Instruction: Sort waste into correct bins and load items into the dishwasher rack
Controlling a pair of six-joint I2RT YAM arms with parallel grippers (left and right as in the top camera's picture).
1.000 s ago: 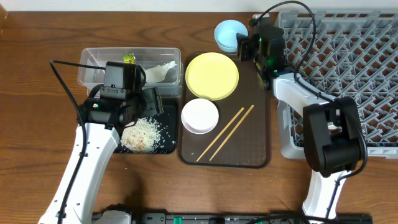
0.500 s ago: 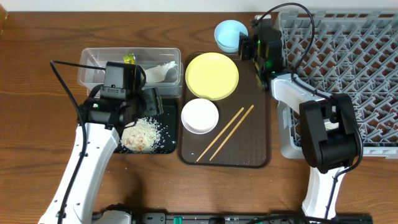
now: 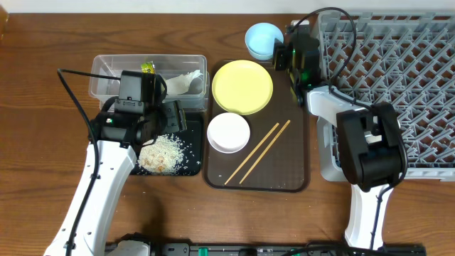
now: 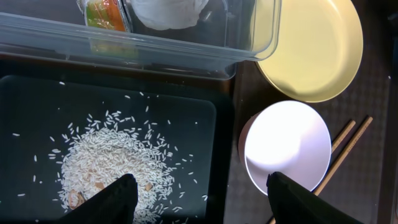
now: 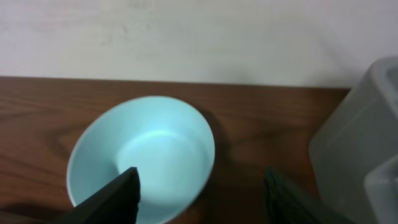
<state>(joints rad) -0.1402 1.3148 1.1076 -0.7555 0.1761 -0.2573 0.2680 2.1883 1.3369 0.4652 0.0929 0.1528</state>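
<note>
Right claw, fingers spread, faces the round light-blue bowl, apparently to lift it rackward; left claw hangs apart over the rice-strewn shallow black tray.

Overhead: fixed high, lens straight down, whole table and both arms in frame.

Left wrist: close, faced down past the left gripper. Rice lay by one finger, white bowl just ahead of the other, yellow plate farther ahead. All three also showed overhead.

Right wrist: low, near-level, close. Light blue bowl sat just ahead of the right gripper, rack corner off to one side. Both were shared with overhead.
</note>
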